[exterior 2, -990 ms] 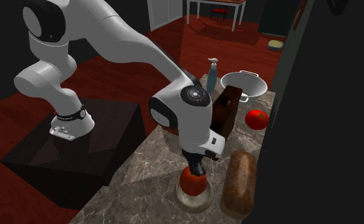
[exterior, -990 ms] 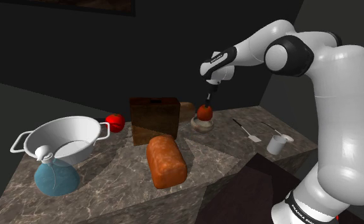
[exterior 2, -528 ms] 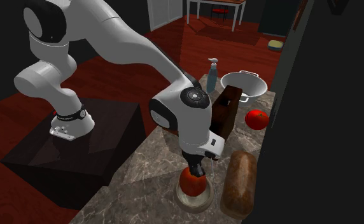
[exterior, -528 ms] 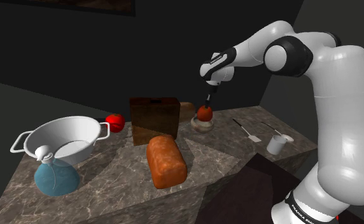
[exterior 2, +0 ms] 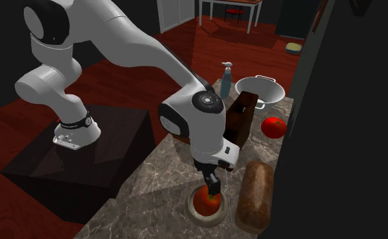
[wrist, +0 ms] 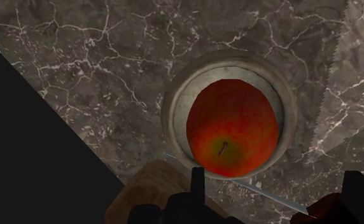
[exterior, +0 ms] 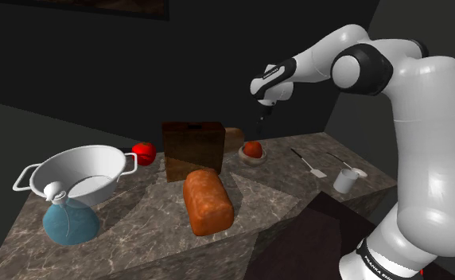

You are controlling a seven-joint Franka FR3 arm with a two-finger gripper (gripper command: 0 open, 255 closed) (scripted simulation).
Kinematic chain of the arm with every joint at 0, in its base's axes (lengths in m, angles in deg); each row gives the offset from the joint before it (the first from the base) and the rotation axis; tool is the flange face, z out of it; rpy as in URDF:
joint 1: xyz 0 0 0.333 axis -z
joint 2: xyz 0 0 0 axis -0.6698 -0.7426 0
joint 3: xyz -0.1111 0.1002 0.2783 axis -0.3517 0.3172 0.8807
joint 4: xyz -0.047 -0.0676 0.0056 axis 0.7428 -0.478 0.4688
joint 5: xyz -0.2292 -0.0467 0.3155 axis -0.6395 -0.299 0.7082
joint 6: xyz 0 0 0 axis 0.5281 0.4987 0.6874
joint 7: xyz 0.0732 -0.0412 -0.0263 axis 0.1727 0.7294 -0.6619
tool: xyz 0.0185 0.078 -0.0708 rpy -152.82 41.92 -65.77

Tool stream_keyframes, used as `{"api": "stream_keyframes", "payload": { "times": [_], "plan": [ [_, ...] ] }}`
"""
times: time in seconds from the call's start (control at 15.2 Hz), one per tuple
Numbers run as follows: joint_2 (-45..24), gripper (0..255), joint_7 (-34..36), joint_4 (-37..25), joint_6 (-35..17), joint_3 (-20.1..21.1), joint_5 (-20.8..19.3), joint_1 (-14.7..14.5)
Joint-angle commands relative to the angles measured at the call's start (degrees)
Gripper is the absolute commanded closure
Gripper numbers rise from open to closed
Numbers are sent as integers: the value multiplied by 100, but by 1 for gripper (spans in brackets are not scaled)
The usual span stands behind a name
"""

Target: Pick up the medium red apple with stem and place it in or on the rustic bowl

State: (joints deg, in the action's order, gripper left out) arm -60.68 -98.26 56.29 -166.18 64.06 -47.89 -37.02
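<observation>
The round red apple with a short stem [wrist: 233,127] lies in the small grey-brown bowl [wrist: 172,105] — the black two-finger gripper [wrist: 278,177] hangs above it, fingers apart, empty.

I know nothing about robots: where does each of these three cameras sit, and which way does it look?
Shoulder view: beside the stand, looking down over the marble counter at the apple in its bowl; the white arm reaches in from that view's right.
Second exterior view: above the counter's far side, facing back at the arm and its stand.
Wrist view: on the hand, looking down onto the apple; the gripper shows, fingers apart.
All three share the apple in the bowl.
</observation>
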Motion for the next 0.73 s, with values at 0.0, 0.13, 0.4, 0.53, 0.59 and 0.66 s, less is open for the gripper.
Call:
{"api": "stream_keyframes", "payload": {
  "times": [0.0, 0.13, 0.4, 0.53, 0.59, 0.66],
  "plan": [
    [164, 0, 39, -61, 218, -44, -66, -22],
    [348, 0, 85, -138, 471, -91, -141, -48],
    [348, 0, 85, -138, 471, -91, -141, -47],
    [348, 0, 85, -138, 471, -90, -141, -47],
    [348, 0, 85, -138, 471, -90, -141, -47],
    [348, 0, 85, -138, 471, -90, -141, -47]
  ]
}}
